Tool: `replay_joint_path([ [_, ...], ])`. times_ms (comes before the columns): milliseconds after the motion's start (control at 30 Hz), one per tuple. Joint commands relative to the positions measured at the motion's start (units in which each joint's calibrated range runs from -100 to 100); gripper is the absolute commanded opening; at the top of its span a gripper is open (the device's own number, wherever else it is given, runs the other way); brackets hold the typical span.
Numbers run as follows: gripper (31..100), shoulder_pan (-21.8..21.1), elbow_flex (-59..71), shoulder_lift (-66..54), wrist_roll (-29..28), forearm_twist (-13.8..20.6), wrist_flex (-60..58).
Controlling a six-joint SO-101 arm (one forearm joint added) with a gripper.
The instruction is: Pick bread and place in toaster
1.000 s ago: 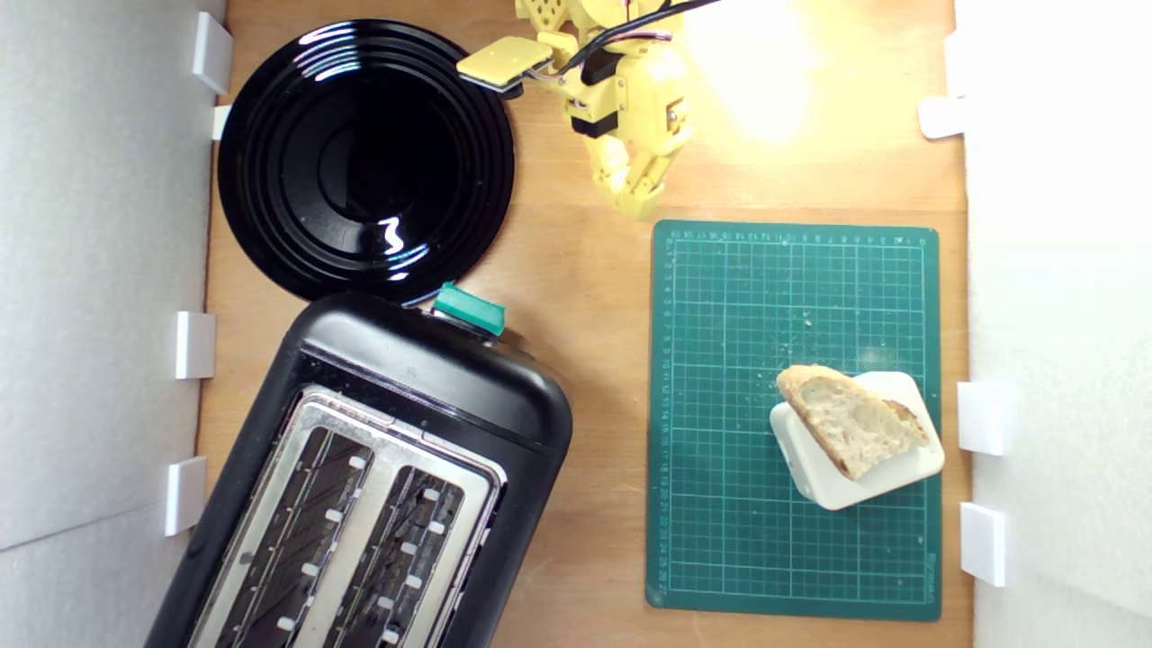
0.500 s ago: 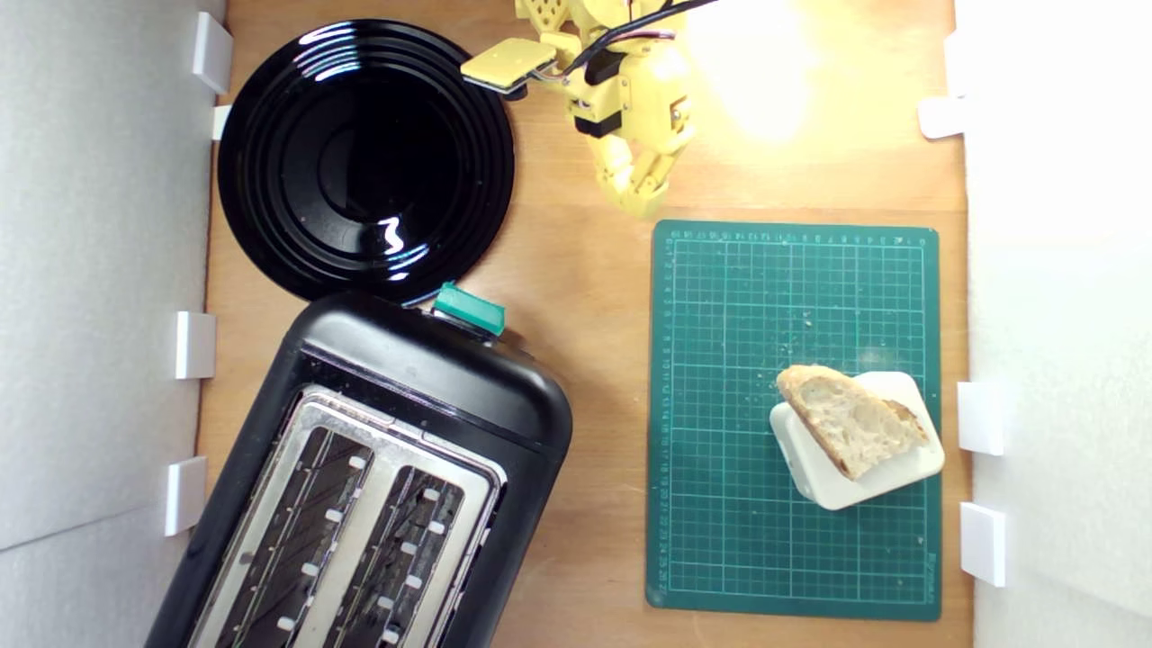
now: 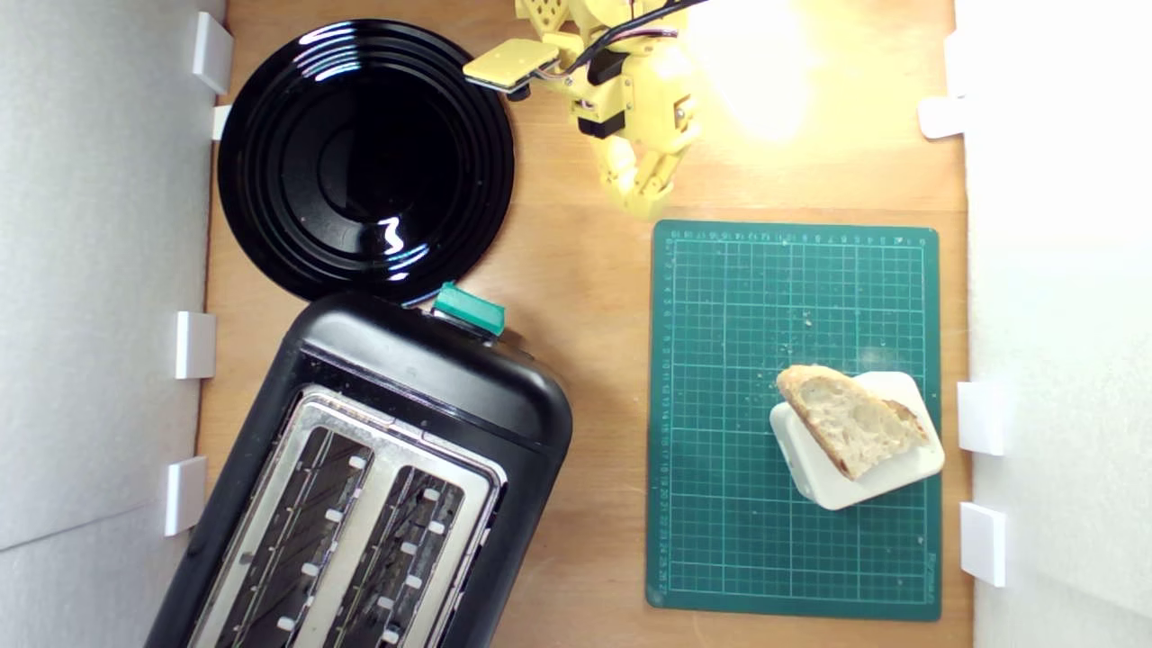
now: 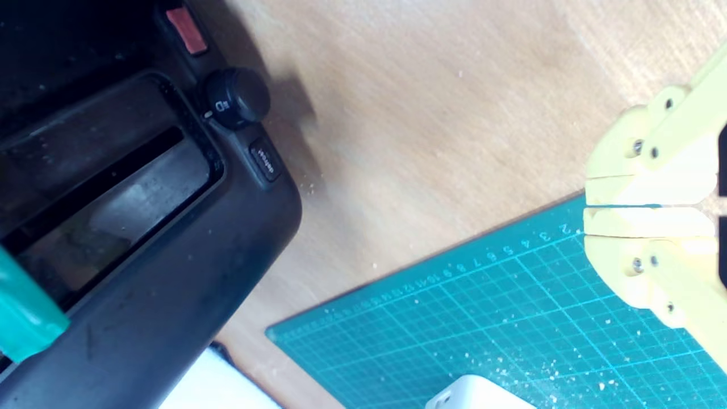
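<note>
we see the yellow gripper (image 3: 646,200) at the top of the exterior view, just above the upper left corner of the green cutting mat (image 3: 720,540). in the wrist view the gripper (image 4: 590,205) has its jaws clenched together, with only a thin seam between them and nothing held.

we locate the bread (image 3: 848,419) well apart from the jaws, toward the lower right of the exterior view. it rests on top of a white rounded block (image 3: 837,486), which sits on the mat near the mat's right edge. the bread overhangs the block at its upper left end.

the bread's long axis runs diagonally, from the upper left to the lower right of the exterior view. its rounded, crusted end points to the upper left, roughly toward the jaws; its narrower tip points to the right. the pale crumb faces up.

the toaster (image 3: 432,378) lies at the lower left of the exterior view, set at an angle on the wooden surface (image 3: 585,288), with both slots facing up and its green lever knob (image 3: 469,308) at the upper end. a round black plate (image 3: 261,207) sits just above the toaster.
</note>
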Motion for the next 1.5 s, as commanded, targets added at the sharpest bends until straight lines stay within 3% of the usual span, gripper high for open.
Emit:
replay_joint_path([
  [0, 34.3, 0.09, -0.15, 3.39, -0.22, 0.19, -7.22],
  [133, 34.4, 0.09, -0.96, 11.63, -0.12, -4.43, -14.73],
  [533, 34.4, 2.18, -0.78, 33.42, -0.17, -12.14, -41.61],
  [700, 34.4, 2.26, -0.69, 41.08, -0.22, -12.5, -52.53],
  [1300, 34.4, 1.54, -1.51, 72.61, -3.57, -10.87, -92.8],
  [1400, 34.4, 1.54, -1.87, 76.19, -3.88, -6.06, -96.47],
  [1467, 34.4, 2.18, -2.05, 79.1, -7.7, -0.44, -101.25],
])
